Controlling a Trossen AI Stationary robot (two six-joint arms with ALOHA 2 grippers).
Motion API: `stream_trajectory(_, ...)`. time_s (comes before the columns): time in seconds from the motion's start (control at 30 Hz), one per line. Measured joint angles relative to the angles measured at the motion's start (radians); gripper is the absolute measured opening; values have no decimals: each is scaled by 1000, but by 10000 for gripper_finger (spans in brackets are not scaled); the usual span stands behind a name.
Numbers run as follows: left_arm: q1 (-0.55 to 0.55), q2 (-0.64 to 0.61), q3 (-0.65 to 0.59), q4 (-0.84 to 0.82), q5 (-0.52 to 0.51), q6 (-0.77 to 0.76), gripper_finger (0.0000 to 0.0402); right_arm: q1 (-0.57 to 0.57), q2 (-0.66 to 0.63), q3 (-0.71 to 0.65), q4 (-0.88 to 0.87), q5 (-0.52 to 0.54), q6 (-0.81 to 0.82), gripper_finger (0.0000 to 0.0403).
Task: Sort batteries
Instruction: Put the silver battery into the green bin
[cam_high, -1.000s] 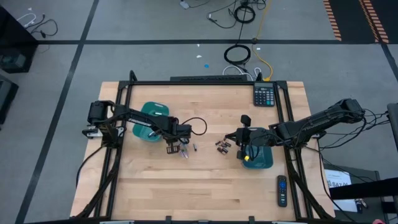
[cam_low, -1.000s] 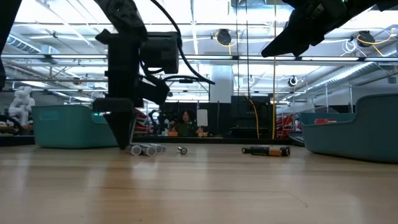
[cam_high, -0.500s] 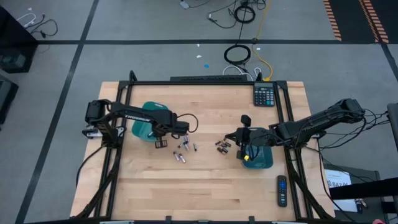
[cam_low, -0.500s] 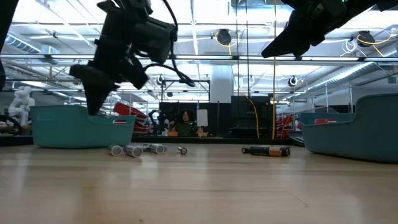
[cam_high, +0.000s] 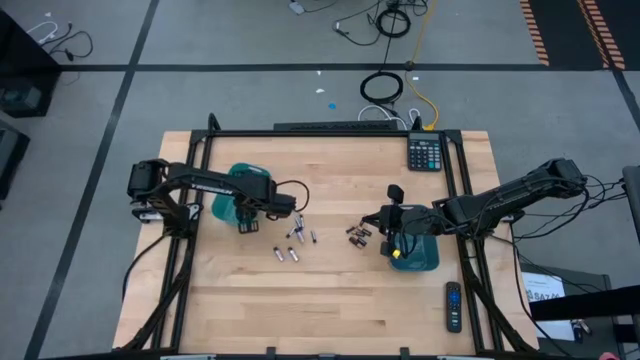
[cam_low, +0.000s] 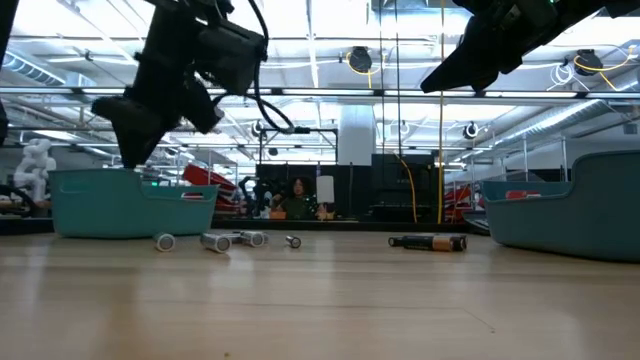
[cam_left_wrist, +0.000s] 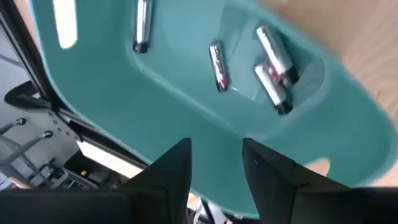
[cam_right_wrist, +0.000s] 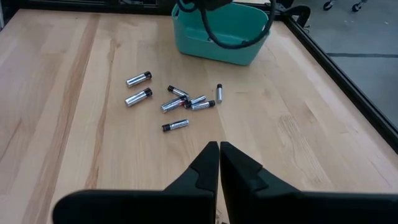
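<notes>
Silvery batteries (cam_high: 292, 240) lie scattered mid-table, also in the low view (cam_low: 215, 241) and the right wrist view (cam_right_wrist: 168, 99). Dark coppery batteries (cam_high: 358, 234) lie in a small cluster to their right (cam_low: 430, 241). My left gripper (cam_high: 248, 224) hangs open and tipped over the left teal tray (cam_high: 225, 195), raised above its rim (cam_low: 125, 150). The left wrist view (cam_left_wrist: 214, 158) looks into that tray (cam_left_wrist: 124, 93), where several silvery batteries (cam_left_wrist: 273, 65) rest on the floor. My right gripper (cam_high: 372, 220) is shut and empty (cam_right_wrist: 219, 152), held above the dark cluster beside the right teal tray (cam_high: 420, 255).
A black calculator (cam_high: 425, 153) sits at the far right corner and a black remote (cam_high: 453, 305) near the right edge. Black frame rails run along both table sides. A yellow spot shows on my right arm, above the right tray. A person (cam_low: 298, 200) is far behind the table.
My left gripper rose from the silvery batteries and swung toward the table's left, tipping over the left tray. The silvery cluster spread out; one battery rolled toward the table's left.
</notes>
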Motion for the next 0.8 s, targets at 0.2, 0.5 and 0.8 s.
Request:
stream_trajectory(0.2,-113,-69,40,123,56,64,156,0,0,0,-1,0,-2,6)
stream_trajectory(0.5,-340,-28,43,436,162,237,157,0,0,0,1,0,-3,6)
stream_trajectory(0.8,-363,112,43,527,203,297,157,0,0,0,7,-4,6,6)
